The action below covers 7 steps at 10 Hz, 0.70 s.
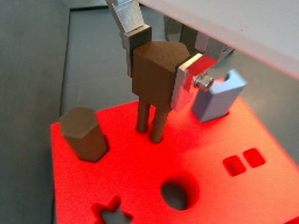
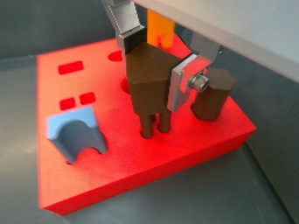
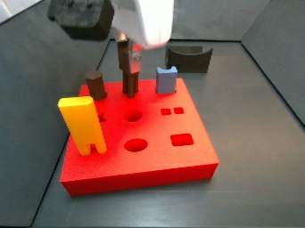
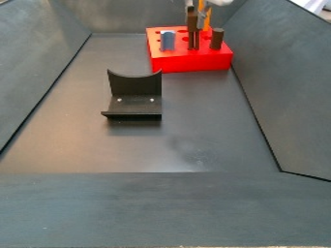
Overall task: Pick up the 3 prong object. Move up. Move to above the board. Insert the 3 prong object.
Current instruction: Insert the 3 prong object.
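The silver-plated two-finger gripper (image 1: 160, 59) is clamped on the slim brown wooden two-prong block (image 1: 152, 83) — upright over the large flat red board (image 1: 163, 171), its thin legs reaching the board's top — beside a short dark-brown cylinder (image 1: 83, 133).

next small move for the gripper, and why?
Probably press straight down a little. The gripper grips the 2 prong object upright over the board; its prongs meet the red top but still show nearly full length, so it looks unseated.
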Available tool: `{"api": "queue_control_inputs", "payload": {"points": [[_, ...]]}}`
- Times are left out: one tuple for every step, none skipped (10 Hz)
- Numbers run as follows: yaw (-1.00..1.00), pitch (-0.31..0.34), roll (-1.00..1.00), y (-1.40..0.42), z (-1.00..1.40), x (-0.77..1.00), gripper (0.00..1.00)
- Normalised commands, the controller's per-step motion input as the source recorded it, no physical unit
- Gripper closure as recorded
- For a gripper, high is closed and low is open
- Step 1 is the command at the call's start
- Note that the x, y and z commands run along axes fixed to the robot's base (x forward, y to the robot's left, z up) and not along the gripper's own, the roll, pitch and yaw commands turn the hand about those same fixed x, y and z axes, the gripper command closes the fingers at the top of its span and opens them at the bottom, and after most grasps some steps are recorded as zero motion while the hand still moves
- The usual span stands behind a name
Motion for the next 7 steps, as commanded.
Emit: {"api": "queue_control_inputs", "payload": {"points": [[-0.02, 0.0, 0.19, 0.06, -0.43, -0.33, 1.0], [-0.1, 0.0, 0.14, 0.0, -0.39, -0.35, 1.0], [-0.05, -0.059, 0.09, 0.0, -0.4, -0.26, 1.0], [0.0, -0.057, 0.09, 0.0, -0.34, -0.15, 1.0], [0.0, -0.001, 0.0, 0.0, -0.05, -0.02, 1.0], [0.0, 0.011, 0.0, 0.0, 0.0, 0.0, 1.0], [0.0, 0.0, 0.0, 0.0, 0.0, 0.0, 1.0]]}}
